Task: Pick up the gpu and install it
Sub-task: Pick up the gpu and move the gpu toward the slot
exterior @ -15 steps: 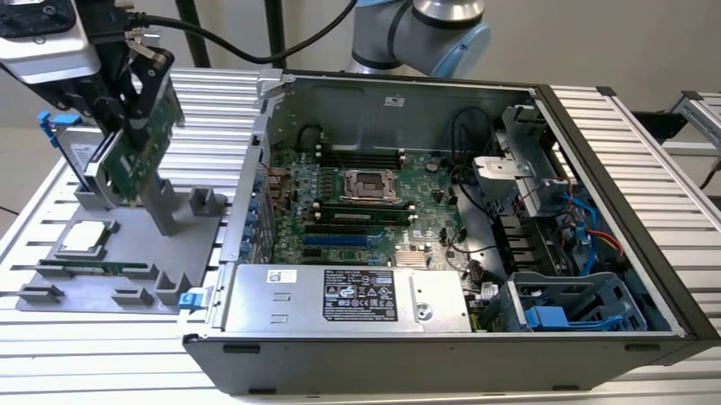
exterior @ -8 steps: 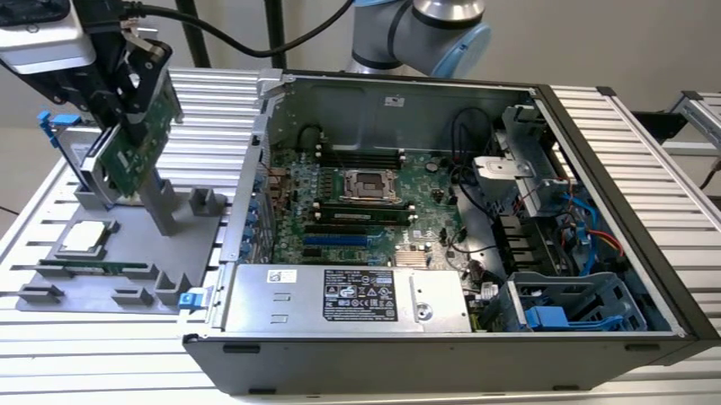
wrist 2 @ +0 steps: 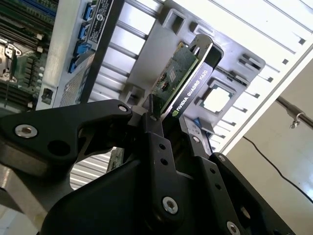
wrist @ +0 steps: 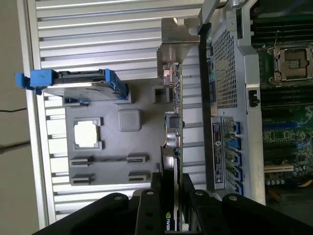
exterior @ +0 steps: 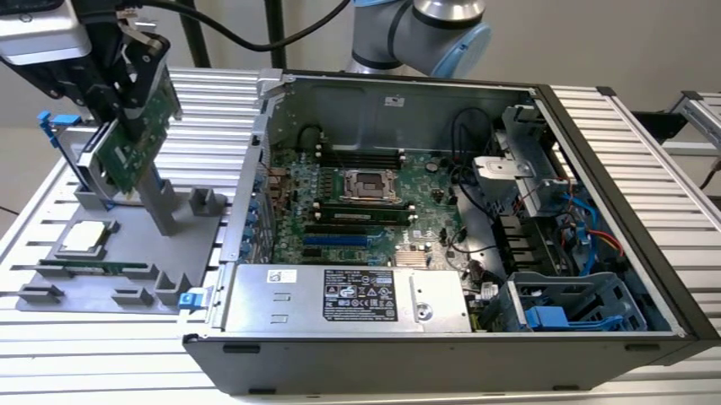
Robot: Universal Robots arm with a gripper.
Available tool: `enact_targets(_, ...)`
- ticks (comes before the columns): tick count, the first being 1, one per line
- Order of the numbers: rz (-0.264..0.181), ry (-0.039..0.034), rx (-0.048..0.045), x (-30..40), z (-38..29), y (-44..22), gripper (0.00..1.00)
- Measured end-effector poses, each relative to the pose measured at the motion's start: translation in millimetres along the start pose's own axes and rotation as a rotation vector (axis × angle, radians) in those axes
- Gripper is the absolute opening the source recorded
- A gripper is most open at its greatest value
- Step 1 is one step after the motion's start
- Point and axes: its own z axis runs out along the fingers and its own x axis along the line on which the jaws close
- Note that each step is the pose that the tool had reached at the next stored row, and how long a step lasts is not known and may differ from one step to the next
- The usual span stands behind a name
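1. Gripper state. In the exterior view I see the gripper (exterior: 135, 118) at 10 o'clock in the frame. Its jaws are clamped on the gpu (exterior: 118, 162). In both wrist views the two black fingers (wrist 2: 155, 128) press against opposite faces of the card, one on the green board and one on the black shroud.

2. Card position. The gpu stands on edge, slightly tilted, over the grey fixture tray (exterior: 124, 253). The tray lies on the slatted table (exterior: 631, 143) at 9 o'clock from the open computer case (exterior: 614, 253). The lower edge of the card is clear of the tray. In the first wrist view the card (wrist: 173, 122) appears edge-on, with its silver end bracket (wrist: 176, 44) at the end far from the gripper (wrist: 172, 179).

3. Other parts on the tray. In the exterior view the hard drive (exterior: 70, 143) with blue rails stands just beside the card, toward 9 o'clock from it. The processor (exterior: 88, 239) lies flat at 6 o'clock from the card. The memory stick (exterior: 90, 268) lies just beyond the processor, nearer the 6 o'clock edge.

4. Case. The motherboard (exterior: 349, 194) is exposed. The power supply (exterior: 338, 295) sits at 6 o'clock from it.
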Motion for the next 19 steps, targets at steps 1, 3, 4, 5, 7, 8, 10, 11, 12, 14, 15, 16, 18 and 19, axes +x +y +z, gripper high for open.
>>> enact_targets(1, 0.000, -0.0001, 0.0000, 0.0, -0.3, 0.0, 0.00)
enact_targets(3, 0.000, -0.0001, -0.0001, 0.0, -0.4, 0.0, 0.00)
enact_targets(4, 0.000, -0.0001, 0.0000, 0.0, -0.5, 0.0, 0.00)
enact_targets(5, 0.000, 0.0001, 0.0001, 0.0, -0.6, 0.0, 0.00)
enact_targets(7, 0.000, 0.0000, 0.0001, 0.0, -0.6, 0.0, 0.00)
enact_targets(8, 0.000, 0.0000, 0.0000, 0.0, -0.6, 0.0, 0.00)
enact_targets(10, 0.000, 0.0000, 0.0000, 0.0, -0.6, 0.0, 0.00)
enact_targets(11, 0.000, 0.0000, 0.0000, 0.0, -0.6, 0.0, 0.00)
enact_targets(12, 0.000, 0.0000, 0.0001, 0.0, -0.7, 0.0, 0.00)
enact_targets(14, 0.000, 0.0001, 0.0001, 0.0, -0.7, 0.0, 0.00)
enact_targets(15, 0.000, 0.0002, 0.0002, -0.3, -0.8, 0.0, 0.00)
enact_targets(16, 0.000, 0.0003, 0.0003, -0.9, -0.9, 0.1, 0.00)
enact_targets(18, 0.000, 0.0000, 0.0001, -2.7, -0.7, 0.3, 0.00)
enact_targets(19, 0.000, 0.0001, 0.0001, -4.0, -0.7, 0.4, 0.00)
